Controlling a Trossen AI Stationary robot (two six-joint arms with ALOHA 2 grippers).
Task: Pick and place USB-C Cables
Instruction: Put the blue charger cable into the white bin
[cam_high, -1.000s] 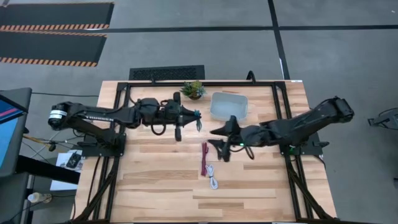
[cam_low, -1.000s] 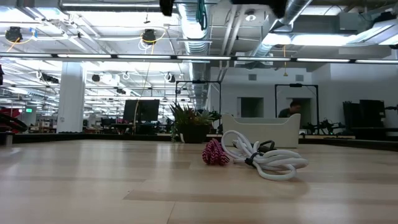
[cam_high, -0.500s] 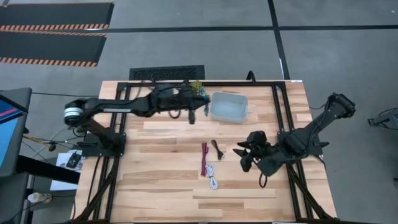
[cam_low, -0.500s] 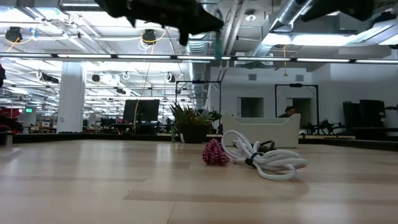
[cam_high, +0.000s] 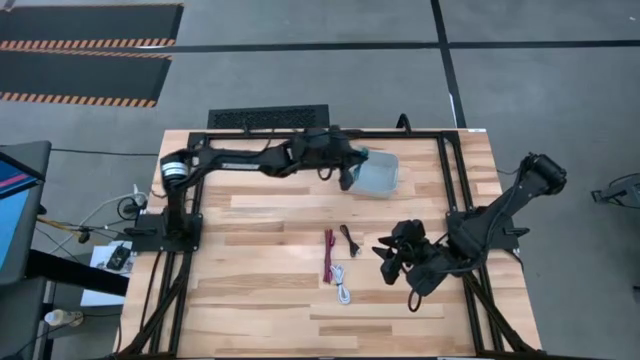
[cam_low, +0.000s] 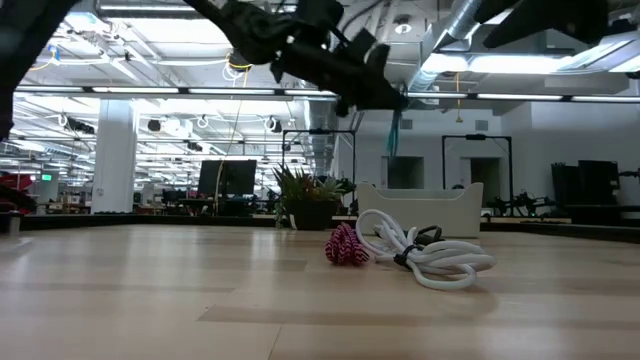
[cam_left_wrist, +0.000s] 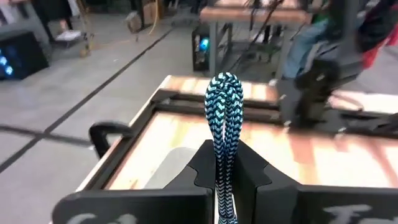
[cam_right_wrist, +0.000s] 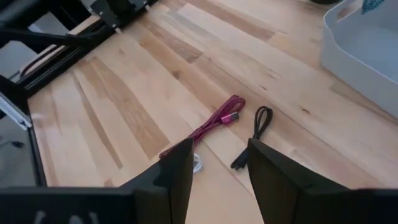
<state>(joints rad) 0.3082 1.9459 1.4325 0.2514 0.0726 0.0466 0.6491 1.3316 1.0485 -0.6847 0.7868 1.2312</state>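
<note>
Only my left wrist camera is showing the grip up close: my left gripper (cam_left_wrist: 225, 171) is pinching the teal cable (cam_left_wrist: 225, 118) between its 2 fingers, the braided loop standing up past the tips. From above, that gripper (cam_high: 352, 172) is reaching over the left edge of the grey bin (cam_high: 385, 175) at the table's far side, beside the potted plant (cam_low: 312, 198). The level view is showing the teal cable (cam_low: 394, 132) dangling above the bin (cam_low: 425, 210). My right gripper (cam_high: 391, 262) is hovering, fingers parted and empty, right of the maroon cable (cam_high: 327, 256), the black cable (cam_high: 349, 240) and the white cable (cam_high: 342, 284), all 3 lying on the wooden table (cam_high: 260, 300).
</note>
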